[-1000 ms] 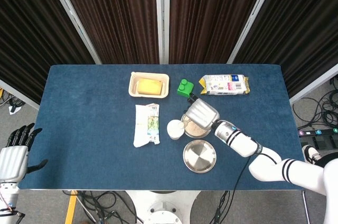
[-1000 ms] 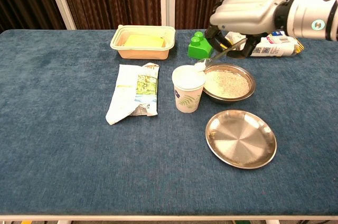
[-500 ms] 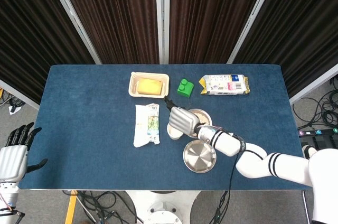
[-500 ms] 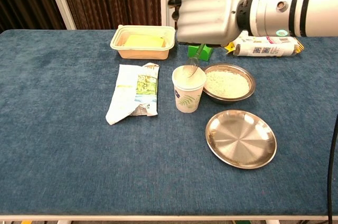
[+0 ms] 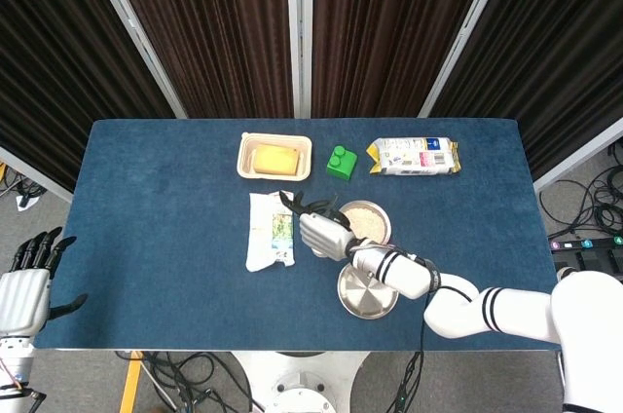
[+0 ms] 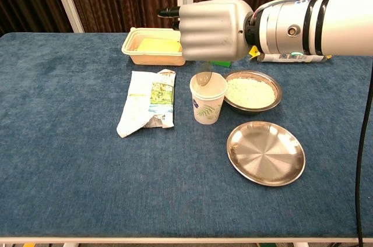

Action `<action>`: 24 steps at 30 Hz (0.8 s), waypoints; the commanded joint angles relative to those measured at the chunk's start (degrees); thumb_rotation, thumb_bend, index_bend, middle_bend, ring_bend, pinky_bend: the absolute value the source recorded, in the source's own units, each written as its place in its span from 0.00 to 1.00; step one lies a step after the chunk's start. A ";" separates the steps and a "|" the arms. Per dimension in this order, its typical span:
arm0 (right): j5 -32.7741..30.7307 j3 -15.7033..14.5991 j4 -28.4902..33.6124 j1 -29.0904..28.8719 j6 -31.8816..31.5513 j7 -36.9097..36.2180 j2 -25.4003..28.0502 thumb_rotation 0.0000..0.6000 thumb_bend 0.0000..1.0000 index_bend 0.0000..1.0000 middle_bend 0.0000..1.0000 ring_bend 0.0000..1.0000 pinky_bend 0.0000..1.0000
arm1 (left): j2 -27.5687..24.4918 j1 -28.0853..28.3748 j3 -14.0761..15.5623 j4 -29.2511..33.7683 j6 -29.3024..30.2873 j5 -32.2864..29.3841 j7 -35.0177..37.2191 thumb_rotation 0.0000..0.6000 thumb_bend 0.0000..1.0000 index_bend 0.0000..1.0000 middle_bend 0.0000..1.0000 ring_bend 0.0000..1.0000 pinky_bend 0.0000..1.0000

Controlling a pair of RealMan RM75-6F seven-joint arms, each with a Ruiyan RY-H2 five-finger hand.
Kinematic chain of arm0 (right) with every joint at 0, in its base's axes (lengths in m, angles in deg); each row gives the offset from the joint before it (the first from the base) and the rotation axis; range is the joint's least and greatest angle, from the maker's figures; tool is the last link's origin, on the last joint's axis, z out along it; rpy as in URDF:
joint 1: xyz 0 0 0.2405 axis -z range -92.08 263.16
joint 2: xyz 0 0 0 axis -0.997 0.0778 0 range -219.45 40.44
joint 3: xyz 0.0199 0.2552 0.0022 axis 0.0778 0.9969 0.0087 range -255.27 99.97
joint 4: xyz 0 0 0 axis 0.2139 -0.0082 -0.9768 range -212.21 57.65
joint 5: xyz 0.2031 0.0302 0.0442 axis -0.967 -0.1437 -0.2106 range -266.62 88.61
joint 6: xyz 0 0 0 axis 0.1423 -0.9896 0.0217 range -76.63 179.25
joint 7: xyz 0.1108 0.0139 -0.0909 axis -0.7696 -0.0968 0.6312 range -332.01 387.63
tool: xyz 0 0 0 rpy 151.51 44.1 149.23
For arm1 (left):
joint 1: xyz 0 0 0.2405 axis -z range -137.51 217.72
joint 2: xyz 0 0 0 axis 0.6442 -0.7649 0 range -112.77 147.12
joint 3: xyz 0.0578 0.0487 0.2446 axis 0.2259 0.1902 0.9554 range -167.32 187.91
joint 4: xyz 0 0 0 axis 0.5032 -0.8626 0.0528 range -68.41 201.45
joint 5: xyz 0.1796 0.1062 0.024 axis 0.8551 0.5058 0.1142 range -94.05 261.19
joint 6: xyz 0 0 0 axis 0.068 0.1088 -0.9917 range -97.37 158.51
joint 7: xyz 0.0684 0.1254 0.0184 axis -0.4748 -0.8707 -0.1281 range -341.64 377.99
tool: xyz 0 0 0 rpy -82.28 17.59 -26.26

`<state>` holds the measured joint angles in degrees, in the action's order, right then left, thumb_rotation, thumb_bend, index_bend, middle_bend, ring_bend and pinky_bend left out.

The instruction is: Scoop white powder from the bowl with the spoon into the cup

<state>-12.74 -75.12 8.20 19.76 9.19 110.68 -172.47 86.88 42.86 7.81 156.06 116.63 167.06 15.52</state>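
The spoon (image 6: 204,76) is held in the right hand (image 6: 213,30), its bowl tipped down into the mouth of the paper cup (image 6: 208,99). The cup is stood on the blue table (image 6: 70,159), just beside the metal bowl (image 6: 253,91) of white powder. An empty metal plate (image 6: 266,152) is seen in front of that bowl. The left hand (image 5: 24,286) is kept off the table's left edge, fingers apart and holding nothing.
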 commanded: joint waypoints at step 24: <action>-3.39 -0.93 6.28 7.67 -12.50 -14.34 3.47 1.00 0.33 0.62 0.59 0.24 0.02 | 0.88 -0.34 0.13 -2.22 1.02 1.12 1.38 1.00 0.07 0.22 0.18 0.09 0.11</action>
<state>-17.41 -76.24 14.15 24.81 -0.15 102.10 -169.59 87.76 42.52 7.94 153.84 117.66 168.18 16.90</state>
